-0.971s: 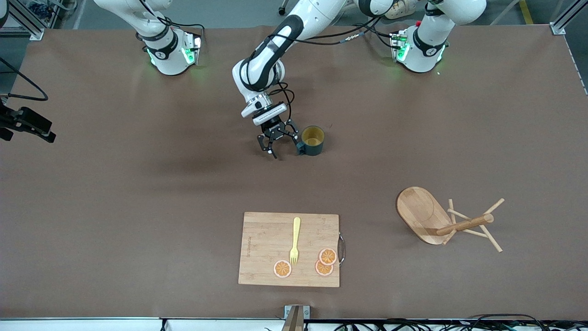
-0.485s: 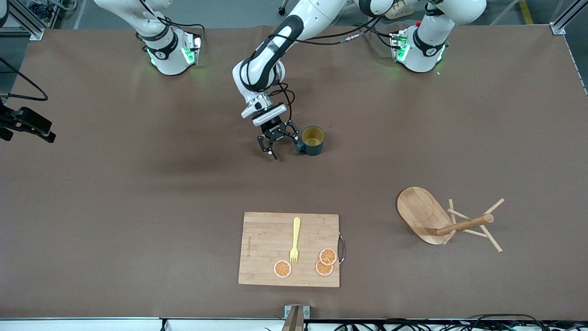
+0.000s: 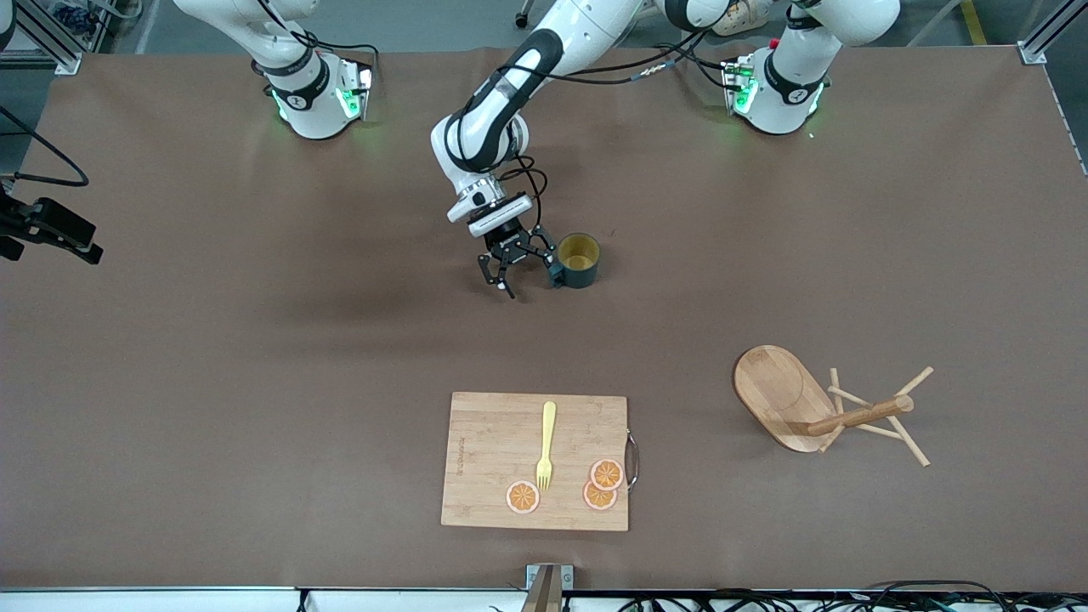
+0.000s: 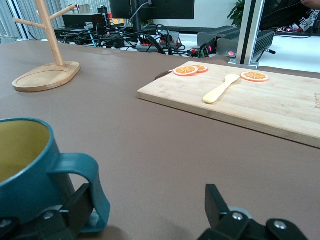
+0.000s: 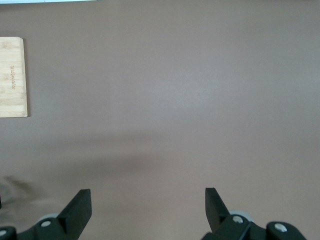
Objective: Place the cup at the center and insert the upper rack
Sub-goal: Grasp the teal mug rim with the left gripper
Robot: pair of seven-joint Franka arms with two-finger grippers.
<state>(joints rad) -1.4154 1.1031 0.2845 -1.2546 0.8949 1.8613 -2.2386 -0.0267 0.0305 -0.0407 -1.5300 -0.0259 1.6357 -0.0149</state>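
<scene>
Since a second ago, our left gripper [image 3: 524, 270] has barely moved, and nothing else on the brown table [image 3: 255, 382] has shifted. Starting at the right arm's end, our right arm waits above that part of the table; the right gripper [image 5: 148, 212] appears at the very edge of the front view, and its wrist view shows its black fingers spread wide over bare brown cloth, holding nothing.

Near the table's middle, our left gripper sits low with its jaws wide apart and empty. One finger [image 4: 75, 207] is right at the handle of the small dark teal cup with the mustard-yellow inside [image 3: 579, 257]; we cannot tell whether they touch. That cup stands upright just beside the gripper, toward the left arm's end.

Nearer the front camera than the gripper lies the rectangular bamboo cutting board [image 3: 484, 463], carrying a pale yellow fork [image 3: 546, 444] and three round orange slices [image 3: 600, 485].

Well apart from the gripper, toward the left arm's end and nearer the camera, the light wooden mug tree with the oval base [image 3: 829, 410] stands upright on the table.
</scene>
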